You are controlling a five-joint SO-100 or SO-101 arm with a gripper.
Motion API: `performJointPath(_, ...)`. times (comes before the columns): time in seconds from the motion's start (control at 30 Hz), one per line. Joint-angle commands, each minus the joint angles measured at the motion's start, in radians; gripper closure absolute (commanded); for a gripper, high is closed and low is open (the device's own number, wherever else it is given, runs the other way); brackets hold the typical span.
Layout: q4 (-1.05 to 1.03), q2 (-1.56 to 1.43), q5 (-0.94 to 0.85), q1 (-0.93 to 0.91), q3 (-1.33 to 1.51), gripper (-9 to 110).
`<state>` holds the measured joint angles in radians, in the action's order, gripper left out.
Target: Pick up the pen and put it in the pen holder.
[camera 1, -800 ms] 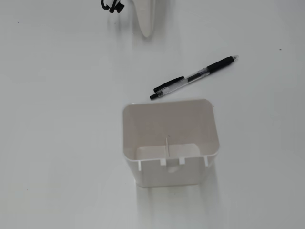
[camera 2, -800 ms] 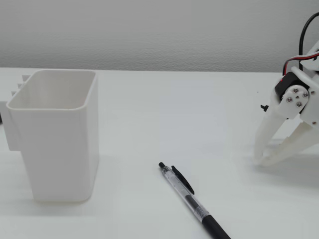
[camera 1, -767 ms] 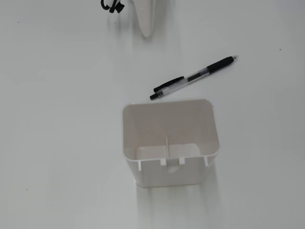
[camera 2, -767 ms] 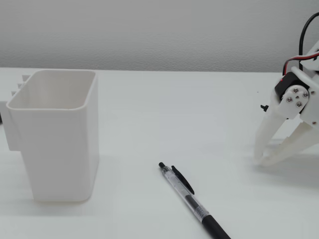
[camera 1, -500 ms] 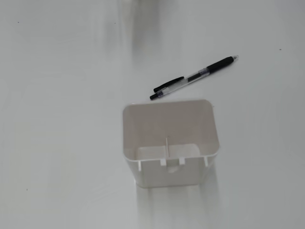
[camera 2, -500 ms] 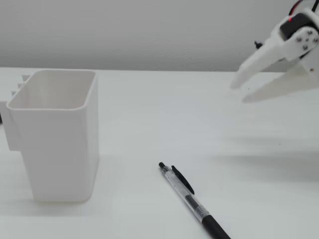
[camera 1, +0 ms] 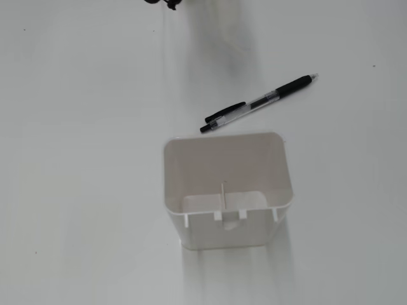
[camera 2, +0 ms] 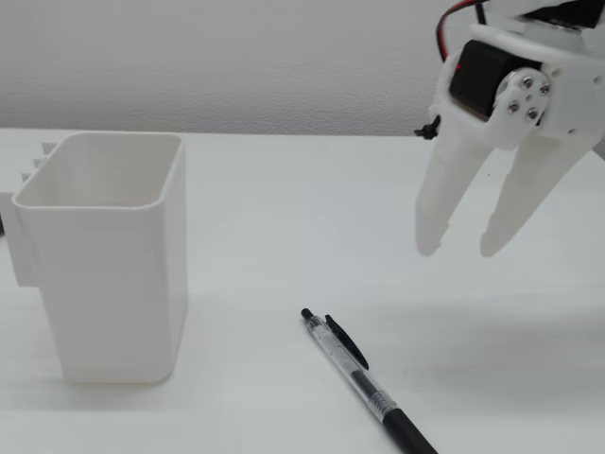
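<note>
A pen (camera 1: 257,103) with a clear barrel, black grip and black clip lies flat on the white table, slanted, just beyond the holder's far rim. It also shows in the other fixed view (camera 2: 364,383), at the bottom centre. The pen holder (camera 1: 166,181) is an empty white rectangular cup standing upright; it shows at the left in the other fixed view (camera 2: 113,284). My white gripper (camera 2: 461,248) hangs above the table at the upper right, fingers pointing down, open and empty. It is above and to the right of the pen, not touching it.
The table (camera 1: 76,159) is plain white. A small dark part (camera 1: 168,4) shows at the top edge of one fixed view. A pale wall (camera 2: 236,57) stands behind the table.
</note>
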<state>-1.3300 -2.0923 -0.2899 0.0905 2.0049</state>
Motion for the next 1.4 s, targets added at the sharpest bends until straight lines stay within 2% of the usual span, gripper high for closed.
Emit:
performJointPath(0.0, 0.006, 0.219, 0.002, 0.026, -0.161, 85)
performJointPath(0.23, 0.008, 0.551, 0.051, 0.015, -0.350, 85)
performJointPath(0.43, 0.054, 0.670, 0.052, 0.028, -0.410, 85)
performJointPath(0.8, 0.095, 0.670, 0.101, 0.031, -0.416, 85)
performJointPath(1.1, -0.049, 0.534, 0.117, 0.029, -0.505, 85)
performJointPath(1.37, 0.008, 0.532, 0.124, 0.029, -0.511, 85)
